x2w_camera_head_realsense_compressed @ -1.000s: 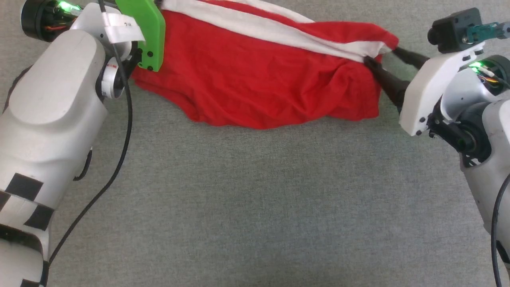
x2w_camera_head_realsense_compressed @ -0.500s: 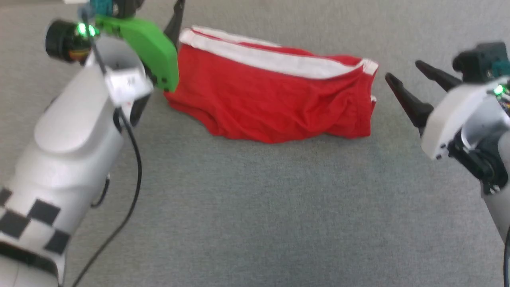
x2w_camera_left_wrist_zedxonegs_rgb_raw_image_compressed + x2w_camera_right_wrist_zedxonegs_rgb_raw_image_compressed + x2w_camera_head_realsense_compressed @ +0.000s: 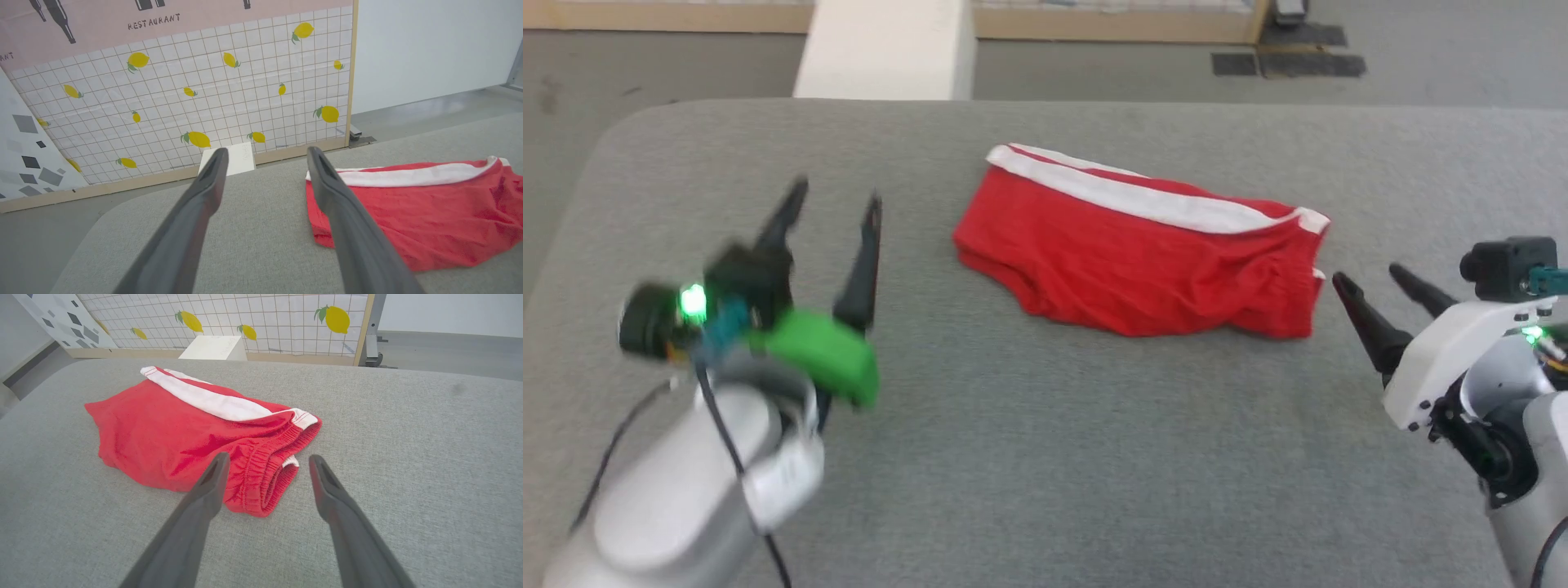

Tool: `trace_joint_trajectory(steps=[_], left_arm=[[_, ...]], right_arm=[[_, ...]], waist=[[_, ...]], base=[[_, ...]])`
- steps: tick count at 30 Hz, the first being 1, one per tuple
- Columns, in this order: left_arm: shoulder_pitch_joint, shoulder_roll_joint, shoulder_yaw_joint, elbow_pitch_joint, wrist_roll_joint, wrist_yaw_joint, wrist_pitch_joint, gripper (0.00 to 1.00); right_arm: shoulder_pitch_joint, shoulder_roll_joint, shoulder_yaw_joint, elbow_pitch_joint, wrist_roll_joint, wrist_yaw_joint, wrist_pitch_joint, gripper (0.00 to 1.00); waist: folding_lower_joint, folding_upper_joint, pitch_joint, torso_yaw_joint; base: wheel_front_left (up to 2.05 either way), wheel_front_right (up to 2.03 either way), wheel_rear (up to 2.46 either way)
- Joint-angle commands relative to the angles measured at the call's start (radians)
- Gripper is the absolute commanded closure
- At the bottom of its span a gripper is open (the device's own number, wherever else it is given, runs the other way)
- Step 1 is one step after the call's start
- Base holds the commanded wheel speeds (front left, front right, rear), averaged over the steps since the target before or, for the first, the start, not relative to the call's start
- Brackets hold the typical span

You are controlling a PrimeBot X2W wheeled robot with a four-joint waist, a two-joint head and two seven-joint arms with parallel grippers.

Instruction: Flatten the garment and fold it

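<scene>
Shorts (image 3: 1143, 261) lie on worktop (image 3: 1045, 457), centre, toward the far edge. Waistband (image 3: 265, 477) end is to the right, stripe (image 3: 1143, 200) along the far side. Left gripper (image 3: 838, 192) is left of shorts, apart from them, over worktop. Right gripper (image 3: 1365, 273) is just right of waistband end, jaws toward it. Block (image 3: 882, 49) sits behind worktop's far edge, left of centre. Panel (image 3: 184, 94) stands behind block.

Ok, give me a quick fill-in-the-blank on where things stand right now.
1. The shorts are ___ with a white stripe.
2. The left pincer and the right pincer are both ___.
3. The waistband lies nearest the ___ pincer.
Missing words: red; open; right.
</scene>
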Motion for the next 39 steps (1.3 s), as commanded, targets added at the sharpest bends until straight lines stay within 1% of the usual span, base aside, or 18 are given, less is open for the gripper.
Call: trace_joint_trajectory(steps=[1,5,8,11,14,15,19,22,25,29,35,36,37,38,39], left_arm=[[0.049,0.019,-0.008,-0.038,0.02,0.027,-0.011,0.0],[0.153,0.052,-0.021,-0.136,0.038,0.096,-0.016,0.0],[0.193,0.064,-0.028,-0.187,0.044,0.127,-0.013,0.0],[0.212,0.07,-0.03,-0.221,0.049,0.15,-0.009,0.0],[0.218,0.07,-0.027,-0.241,0.049,0.164,-0.007,0.0],[0.217,0.069,-0.028,-0.247,0.051,0.165,-0.007,0.0],[0.21,0.061,-0.03,-0.257,0.053,0.168,-0.007,0.0],[0.205,0.052,-0.029,-0.259,0.054,0.171,-0.01,0.0],[0.201,0.043,-0.026,-0.256,0.051,0.172,-0.015,0.0],[0.197,0.038,-0.028,-0.253,0.053,0.171,-0.019,0.0],[0.186,0.03,-0.033,-0.248,0.054,0.165,-0.018,0.0],[0.184,0.028,-0.034,-0.246,0.054,0.165,-0.017,0.0],[0.182,0.026,-0.034,-0.245,0.053,0.164,-0.017,0.0],[0.18,0.025,-0.035,-0.242,0.053,0.164,-0.016,0.0],[0.179,0.024,-0.035,-0.24,0.052,0.164,-0.015,0.0]], right_arm=[[0.011,0.03,-0.031,0.011,0.006,-0.002,0.019,0.0],[0.0,0.096,-0.128,0.055,-0.014,-0.002,0.093,0.0],[-0.024,0.147,-0.207,0.093,-0.04,-0.002,0.161,0.0],[-0.063,0.2,-0.292,0.13,-0.097,-0.002,0.233,0.0],[-0.101,0.242,-0.379,0.163,-0.174,-0.002,0.292,0.0],[-0.113,0.253,-0.419,0.177,-0.216,-0.002,0.317,0.0],[-0.154,0.287,-0.521,0.203,-0.35,-0.002,0.393,0.0],[-0.181,0.3,-0.569,0.215,-0.374,-0.002,0.442,0.0],[-0.191,0.304,-0.563,0.226,-0.358,-0.002,0.483,0.0],[-0.18,0.305,-0.515,0.243,-0.284,-0.002,0.51,0.0],[-0.159,0.305,-0.458,0.227,-0.234,-0.002,0.484,0.0],[-0.155,0.305,-0.444,0.223,-0.232,-0.002,0.478,0.16],[-0.151,0.305,-0.428,0.215,-0.233,-0.002,0.47,0.8],[-0.145,0.305,-0.412,0.205,-0.233,-0.002,0.461,1.0],[-0.139,0.305,-0.4,0.197,-0.235,-0.002,0.454,1.0]], waist=[[0.0001,-0.0001,-0.024,0.038],[0.0001,-0.0001,-0.013,0.062],[0.0001,-0.0001,0.003,0.083],[0.0001,-0.0001,0.022,0.105],[0.0001,-0.0001,0.036,0.125],[0.0001,-0.0001,0.043,0.134],[0.0001,-0.0001,0.064,0.161],[0.0001,-0.0001,0.079,0.178],[0.0001,-0.0001,0.093,0.192],[0.0001,-0.0001,0.107,0.198],[0.0001,-0.0001,0.126,0.194],[0.0001,-0.0001,0.128,0.191],[0.0001,-0.0001,0.128,0.189],[0.0001,-0.0001,0.127,0.186],[0.0001,-0.0001,0.125,0.184]], base=[[0.0,0.0,0.0],[0.0,0.0,0.0],[0.0,0.0,0.0],[0.0,0.0,0.0],[0.0,0.0,0.0],[0.0,0.0,0.0],[0.0,0.0,0.0],[0.0,0.0,0.0],[0.0,0.0,0.0],[0.0,0.0,0.0],[0.0,0.0,0.0],[0.0,0.0,0.0],[0.0,0.0,0.0],[0.0,0.0,0.0],[0.0,0.0,0.0]])
